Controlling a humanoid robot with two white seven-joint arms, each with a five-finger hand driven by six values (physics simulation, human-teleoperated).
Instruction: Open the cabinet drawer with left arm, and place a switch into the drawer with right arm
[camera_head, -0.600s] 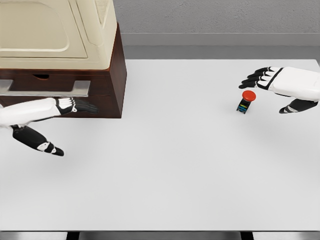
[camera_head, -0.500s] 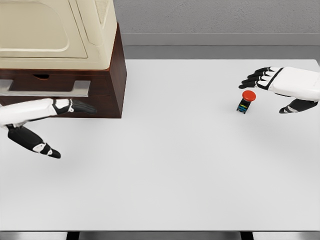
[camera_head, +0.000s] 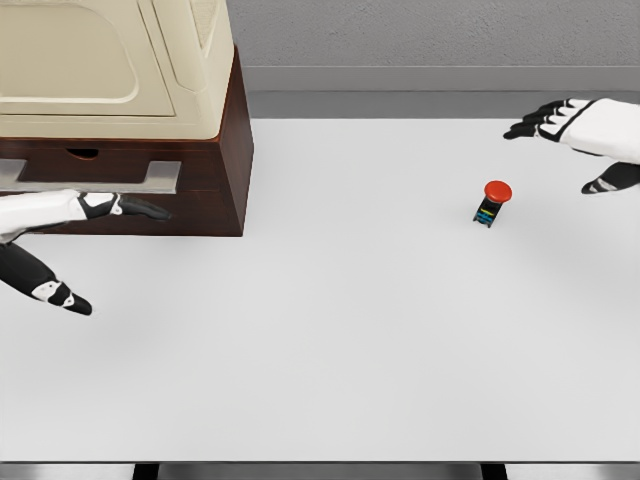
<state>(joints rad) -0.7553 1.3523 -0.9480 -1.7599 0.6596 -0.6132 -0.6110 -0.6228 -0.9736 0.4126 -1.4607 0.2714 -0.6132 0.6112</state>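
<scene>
The left hand's black fingers (camera_head: 140, 209) were stretched out flat and held nothing. They pointed at the front of the dark brown wooden cabinet (camera_head: 215, 170), just under the long grey metal drawer handle (camera_head: 100, 177). The thumb hung apart, lower down, near the table's left edge. The left hand (camera_head: 85, 207) had slid back toward that left edge since the earlier pictures, so less of the white arm showed. The fingers were under the handle but had not hooked it, and the drawer looked shut.

The right hand's fingers (camera_head: 535, 125) were spread wide and held nothing too. The right hand (camera_head: 585, 135) sat near the table's far right corner. Before, it had hovered just beside the switch, with fingers on both sides of the red top. Now it had moved up and away toward the back edge, well apart from the switch.

The small black switch with a round red button (camera_head: 491, 203) stood upright on the white table (camera_head: 330, 340), toward the right side, in the same spot as before. Nobody was touching it.

I think this meant the right hand was waiting and giving up its grab for now. The drawer had to be opened first, and that job was not done. A big cream box (camera_head: 120, 60) sat on top of the cabinet.
</scene>
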